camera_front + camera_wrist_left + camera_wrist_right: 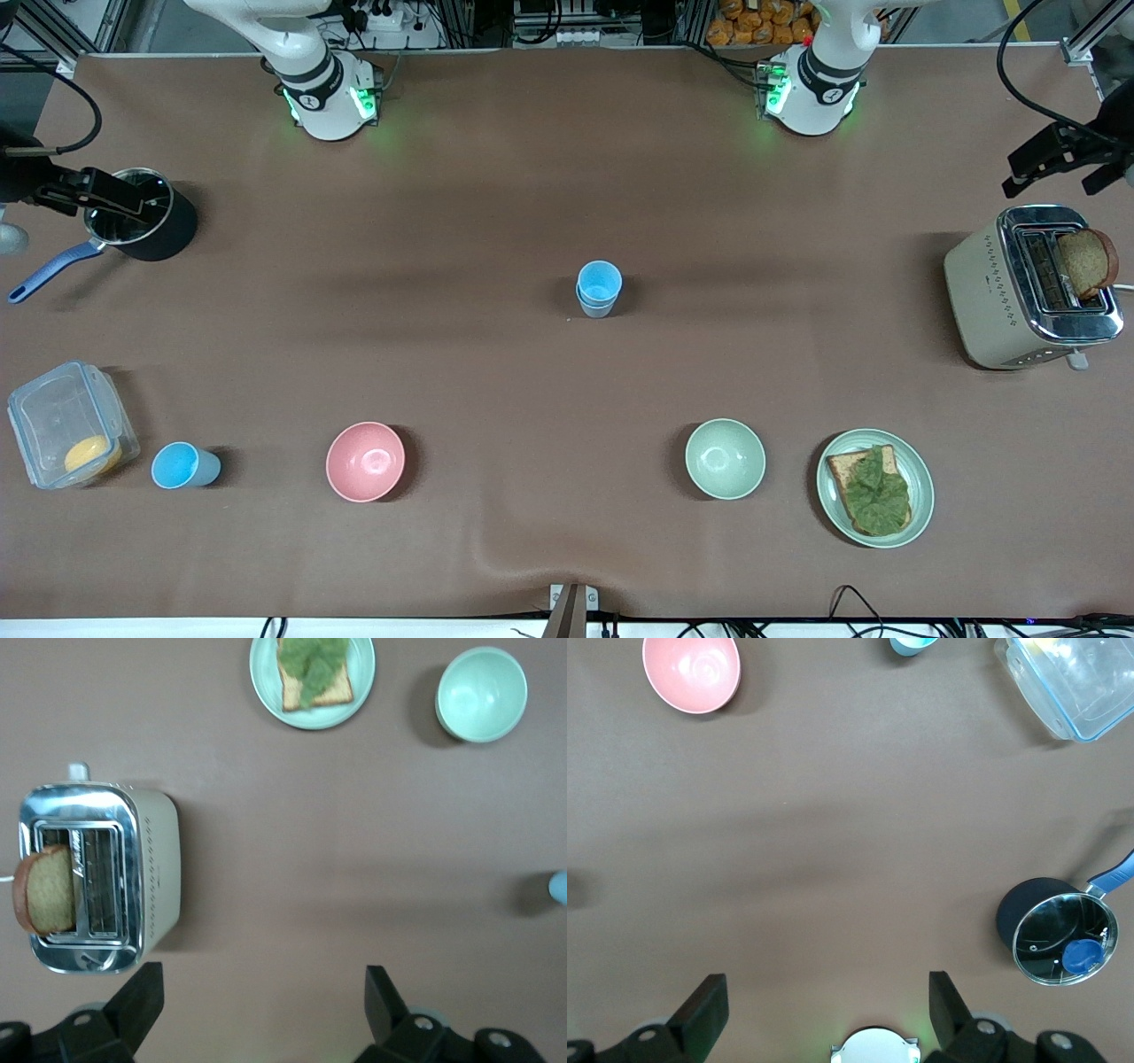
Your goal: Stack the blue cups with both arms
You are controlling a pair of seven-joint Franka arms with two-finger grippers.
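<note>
At the left arm's end of the table, the left gripper (257,1014) hangs high over bare brown cloth beside the cream-and-chrome toaster (1028,288), its dark fingers (137,1005) spread wide and holding nothing; a slice of brown bread (1086,262) stands in one toaster slot, and the lettering on the chrome top is too small to read; the right gripper (824,1014), likewise wide apart and empty, hangs over the cloth near the black saucepan (146,226) with a blue handle, in which a small blue thing lies; the left arm is moving, the right waits. At mid-table, two light-blue plastic cups (599,288) sit nested, one inside the other; a third, a brighter blue tumbler (182,465), stands alone beside the clear lidded plastic box (66,425) holding something orange-yellow; the pink bowl (365,461) and pale green bowl (725,458) are empty; the pale green plate (921,487) carries toast topped with a green leaf.
</note>
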